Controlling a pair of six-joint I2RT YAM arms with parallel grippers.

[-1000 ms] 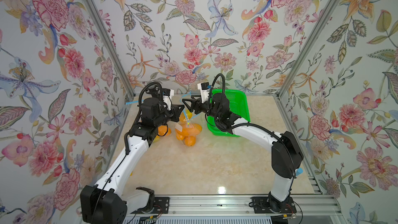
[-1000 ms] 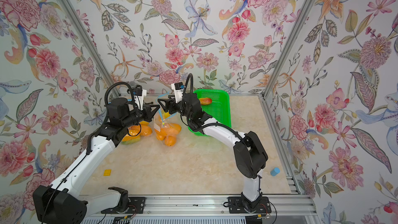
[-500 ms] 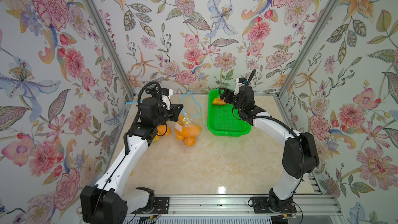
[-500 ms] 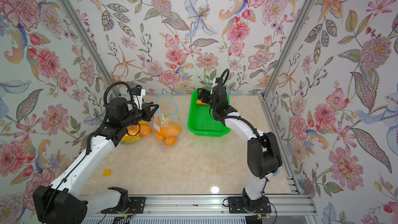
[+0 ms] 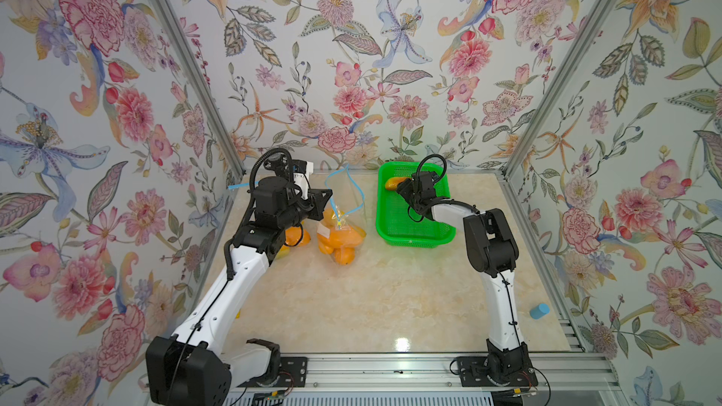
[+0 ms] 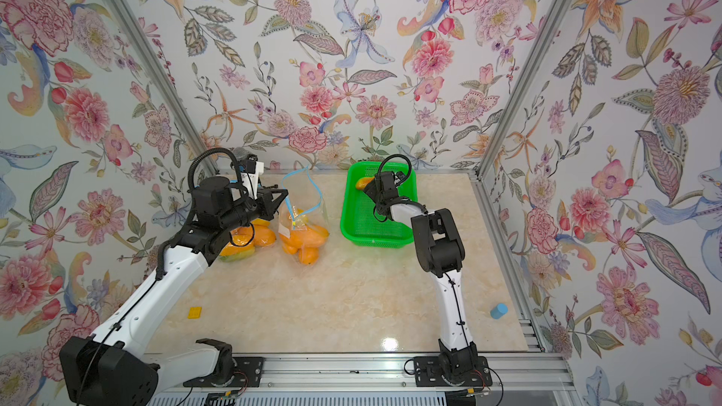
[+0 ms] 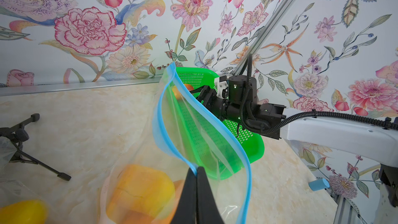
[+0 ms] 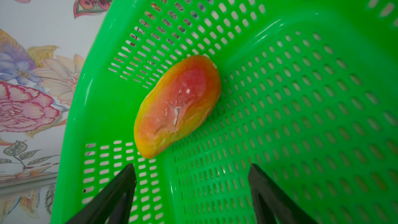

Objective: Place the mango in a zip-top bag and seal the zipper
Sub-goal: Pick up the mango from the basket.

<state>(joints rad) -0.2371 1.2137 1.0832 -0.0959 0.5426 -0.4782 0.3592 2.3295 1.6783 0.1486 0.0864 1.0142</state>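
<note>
Pinching one lip of the zip-top bag [image 6: 302, 224] right on its blue zipper strip [image 7: 159, 126], the left hand [image 7: 196, 170] is squeezed together on thin clear film. The mouth is gaping open above the glossy marble-look bench [image 5: 390, 298]. That film is looking limp and crinkly, so I'm guessing it's sagging wherever nothing's holding it. The stiffer zipper edge is looking like the sensible place to grab.

A few orange-yellow mangoes [image 6: 302, 242] are already sitting in the bottom.

Further back, the right hand [image 8: 191, 167] is hovering inside the green perforated plastic basket [image 8: 301, 82], fingers spread wide with nothing between them. The mango [image 8: 178, 106] it's facing is lying tucked into the basket's far corner. It's looking smooth, waxy and rounded, red-blushed and going yellow at the ends, so it's probably slippery and a bit hefty. I'm thinking a grip across the fat middle is beating the tapered tip.
</note>
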